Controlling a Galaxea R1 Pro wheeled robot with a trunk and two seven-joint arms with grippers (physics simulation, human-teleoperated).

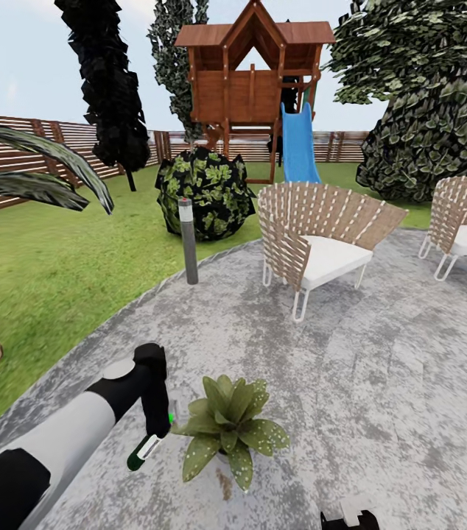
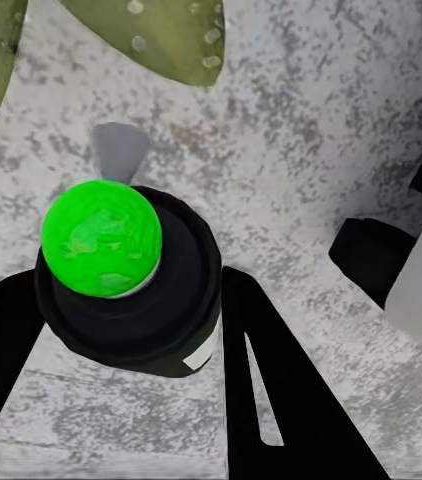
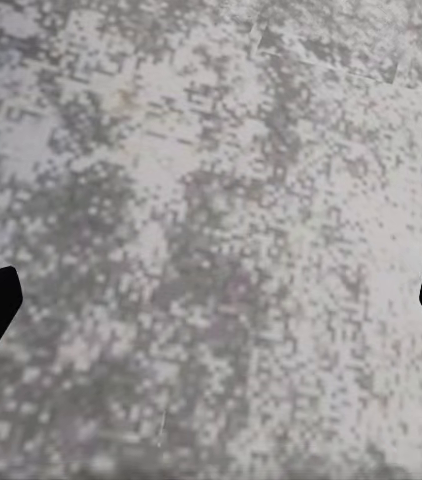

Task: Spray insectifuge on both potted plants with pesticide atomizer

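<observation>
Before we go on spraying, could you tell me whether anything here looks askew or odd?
Nothing looks damaged or spilled. The left gripper holds the pesticide atomizer tilted beside the potted plant, whose leaves carry pale speckles.

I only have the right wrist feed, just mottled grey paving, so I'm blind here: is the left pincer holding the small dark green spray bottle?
Observer: Yes. The left pincer is shut on the small dark green spray bottle, with a black finger on either side of it.
Operator: Is a plant nearby?
Observer: A small rosette plant with pointed, white-speckled green leaves sits on the grey paved patio, right beside the bottle.
Operator: What's beyond it?
Observer: A woven tan chair with a white cushion stands farther back on the patio.
</observation>
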